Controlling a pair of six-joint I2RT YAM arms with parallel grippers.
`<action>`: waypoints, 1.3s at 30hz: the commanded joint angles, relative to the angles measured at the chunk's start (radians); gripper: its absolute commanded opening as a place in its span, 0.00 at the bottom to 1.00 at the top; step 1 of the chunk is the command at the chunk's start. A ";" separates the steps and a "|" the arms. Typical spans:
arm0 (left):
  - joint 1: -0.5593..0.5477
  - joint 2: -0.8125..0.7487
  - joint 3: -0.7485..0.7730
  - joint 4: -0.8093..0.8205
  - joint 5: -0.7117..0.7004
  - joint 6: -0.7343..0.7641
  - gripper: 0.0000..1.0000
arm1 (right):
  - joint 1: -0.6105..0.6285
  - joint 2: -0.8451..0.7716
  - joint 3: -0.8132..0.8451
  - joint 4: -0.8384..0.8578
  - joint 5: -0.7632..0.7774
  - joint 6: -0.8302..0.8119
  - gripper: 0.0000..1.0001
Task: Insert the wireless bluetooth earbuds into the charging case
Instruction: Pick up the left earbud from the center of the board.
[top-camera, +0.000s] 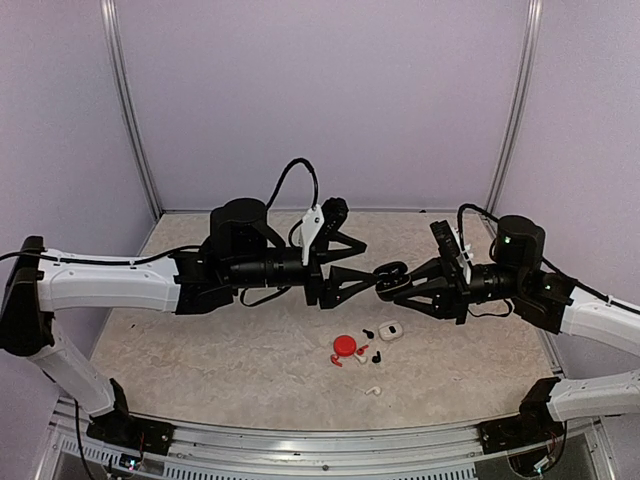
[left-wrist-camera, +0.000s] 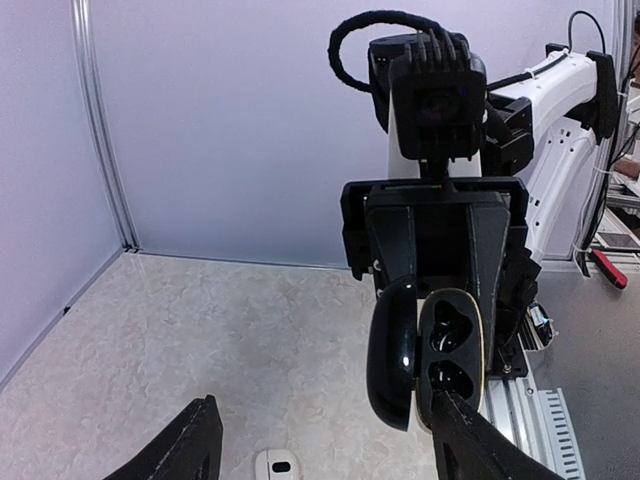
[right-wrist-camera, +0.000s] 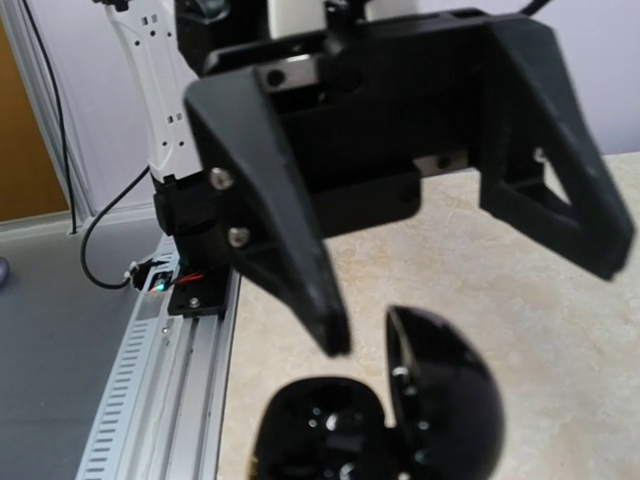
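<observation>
Earbuds (top-camera: 369, 333) on table (top-camera: 200, 345) — apart from right tool (top-camera: 386, 286) clamping case (top-camera: 392, 274).

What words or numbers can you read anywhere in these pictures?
None can be read anywhere.
The open glossy black charging case bears no lettering.
The small rounded white plastic case has a dark mark, too small to read.
The round red plastic case shows nothing.

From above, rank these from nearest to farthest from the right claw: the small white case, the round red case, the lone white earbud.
1. The small white plastic case, just below the right gripper.
2. The round red plastic case, further left.
3. The lone white earbud, nearest the front edge.
</observation>
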 joint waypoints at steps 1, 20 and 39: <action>-0.009 0.036 0.057 -0.009 -0.037 -0.005 0.72 | 0.020 -0.024 -0.015 0.009 -0.016 -0.020 0.00; 0.007 -0.058 -0.030 0.048 -0.009 -0.024 0.78 | 0.021 -0.046 -0.055 0.057 0.087 0.045 0.00; -0.013 -0.028 -0.230 0.026 -0.176 0.037 0.72 | -0.230 -0.156 -0.182 0.115 0.113 0.220 0.00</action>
